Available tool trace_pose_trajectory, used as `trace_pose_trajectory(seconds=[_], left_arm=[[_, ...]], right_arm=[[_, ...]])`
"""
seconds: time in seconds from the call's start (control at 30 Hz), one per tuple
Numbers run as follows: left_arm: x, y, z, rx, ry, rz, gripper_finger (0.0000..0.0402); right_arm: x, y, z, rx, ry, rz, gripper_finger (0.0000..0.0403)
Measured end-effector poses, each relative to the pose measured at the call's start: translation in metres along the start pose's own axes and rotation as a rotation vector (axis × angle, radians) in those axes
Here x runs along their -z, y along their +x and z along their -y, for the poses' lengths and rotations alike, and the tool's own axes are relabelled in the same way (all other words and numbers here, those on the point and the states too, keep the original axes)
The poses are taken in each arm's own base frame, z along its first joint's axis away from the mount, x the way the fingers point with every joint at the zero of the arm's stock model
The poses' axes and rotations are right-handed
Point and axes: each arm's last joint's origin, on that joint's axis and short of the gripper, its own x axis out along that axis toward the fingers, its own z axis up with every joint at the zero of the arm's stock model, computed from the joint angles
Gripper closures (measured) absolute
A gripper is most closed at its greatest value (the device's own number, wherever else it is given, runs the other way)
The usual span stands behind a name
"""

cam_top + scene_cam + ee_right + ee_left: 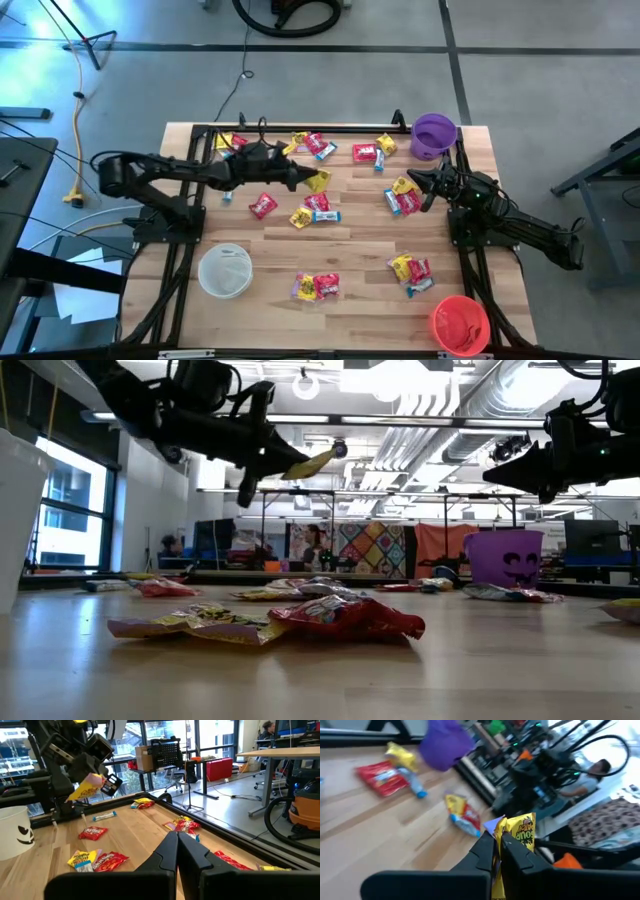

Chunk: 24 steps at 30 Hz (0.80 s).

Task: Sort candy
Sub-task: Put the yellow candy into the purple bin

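Left gripper point(312, 181) clamped on one yellow candy point(318, 180), raised above mid-table. Right gripper point(412, 180) closed, empty, near purple bowl point(434, 135) at far edge. Bare wood around white bowl point(225, 270). Remaining sweets point(316, 286) scattered: shiny red, yellow, blue.

You can't read the print on the candy point(314, 286) scattered around the purple bowl point(434, 135); it's too small from above. The left wrist view blurs that bowl and cuts it off, and the held yellow packet point(519, 832) is partly hidden between the fingers.
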Motion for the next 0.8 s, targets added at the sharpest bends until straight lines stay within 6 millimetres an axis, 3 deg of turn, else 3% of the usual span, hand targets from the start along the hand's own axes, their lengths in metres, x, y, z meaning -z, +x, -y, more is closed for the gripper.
trace_pose_trajectory(seconds=[0.13, 0.27, 0.5, 0.8], left_arm=[[0.005, 0.008, -0.001, 0.032, 0.005, 0.018, 0.0401], [0.006, 0.016, -0.001, 0.032, 0.000, 0.007, 0.0401], [-0.015, 0.043, 0.011, 0.044, 0.101, 0.074, 0.0401], [-0.036, 0.083, 0.016, 0.069, 0.168, 0.095, 0.0401]], right_arm=[[-0.001, 0.000, 0.000, 0.001, 0.027, 0.011, 0.0402], [-0.007, 0.000, 0.000, -0.004, 0.193, 0.071, 0.0402], [-0.014, -0.001, 0.000, 0.000, 0.443, 0.154, 0.0402], [-0.041, 0.000, -0.005, -0.076, 0.482, 0.193, 0.0396]])
